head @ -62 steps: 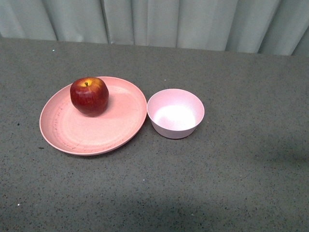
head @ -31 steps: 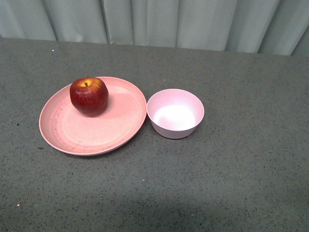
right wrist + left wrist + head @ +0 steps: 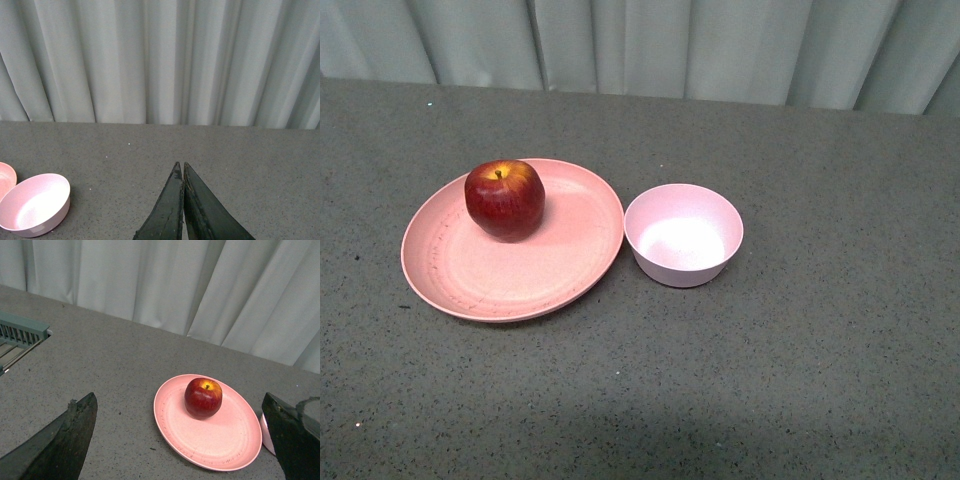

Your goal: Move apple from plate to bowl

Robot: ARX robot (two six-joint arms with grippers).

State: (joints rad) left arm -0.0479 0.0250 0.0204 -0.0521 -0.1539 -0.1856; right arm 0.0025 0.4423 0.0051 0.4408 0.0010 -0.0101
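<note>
The apple (image 3: 504, 198) is sitting on the plate (image 3: 510, 270) at the centre left of the front frame, toward the plate's far rim; the bowl (image 3: 683, 235) is standing just right of the plate, near the middle; the left gripper (image 3: 178, 399) is hanging spread wide over the table (image 3: 820, 380); the right gripper (image 3: 180, 166) is pressing its jaws together, gripping nothing.

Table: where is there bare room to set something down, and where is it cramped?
Bare table lies right of the bowl, in front of both dishes, and behind them toward the curtain. The plate is free beside the apple; the bowl is empty. Cramped: plate and bowl nearly rim to rim.
</note>
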